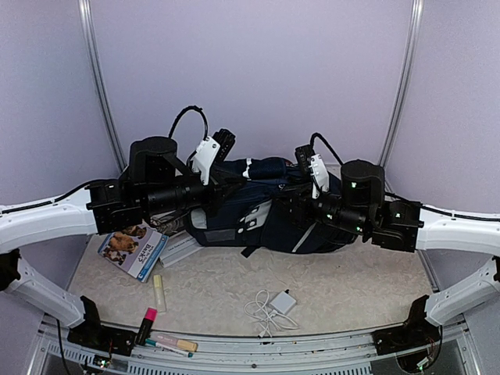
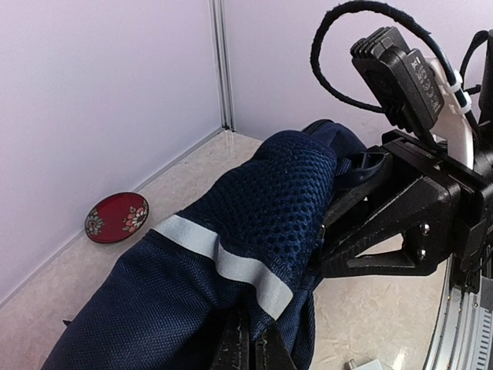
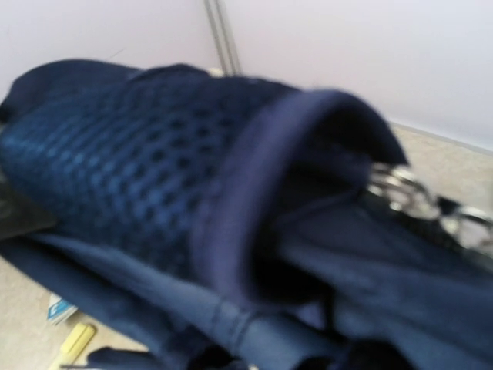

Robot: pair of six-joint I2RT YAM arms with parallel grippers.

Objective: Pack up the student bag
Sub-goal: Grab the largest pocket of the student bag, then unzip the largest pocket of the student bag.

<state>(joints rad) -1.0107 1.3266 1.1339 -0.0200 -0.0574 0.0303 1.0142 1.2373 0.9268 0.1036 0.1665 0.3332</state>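
Left gripper [image 2: 250, 351] clenching fabric of student bag [image 2: 231, 231], bag lying bunched just ahead of its fingers. Right gripper [image 2: 343, 220] nosing against bag's mesh top; jaws partly open, grip impossible to tell.

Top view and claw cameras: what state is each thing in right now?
Bag: lying on its side between the two arms.
Left claw: shut, pressed against the bag's fabric.
Right claw: at the bag; partly open, whether closing unclear.
Book: closed, lying flat, cover up.
Charger: loose on the table, cable in a slack bundle.
Dish: right way up, empty.
Highlighter: lying flat.
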